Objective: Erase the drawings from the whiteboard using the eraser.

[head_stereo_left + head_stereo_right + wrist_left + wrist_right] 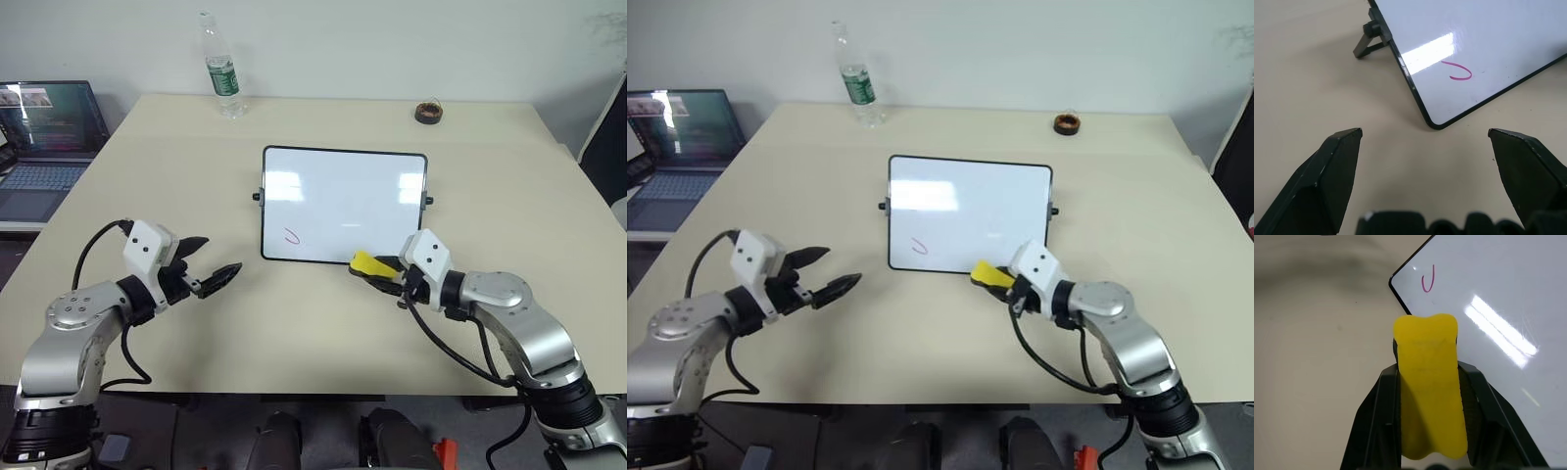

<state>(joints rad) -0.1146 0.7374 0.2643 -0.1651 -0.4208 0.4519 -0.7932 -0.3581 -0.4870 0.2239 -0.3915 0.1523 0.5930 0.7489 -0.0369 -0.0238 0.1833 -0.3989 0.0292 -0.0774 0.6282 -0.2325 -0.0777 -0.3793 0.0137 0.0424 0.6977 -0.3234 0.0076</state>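
- The eraser (1429,382) is clamped tight between the right gripper (387,274) jaws, poised over the whiteboard (343,201) near edge.
- Left gripper (211,264) jaws are spread wide, nothing held, above the table (294,323).
- One red drawing (291,235) is seen.

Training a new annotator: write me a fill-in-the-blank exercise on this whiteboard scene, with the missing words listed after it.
1. The right gripper is shut on the ____ eraser.
2. The left gripper's fingers stand ____, holding nothing.
3. One ____ squiggle is left on the whiteboard.
4. At the table's far edge stands a plastic ____.

Missing words: yellow; open; red; bottle
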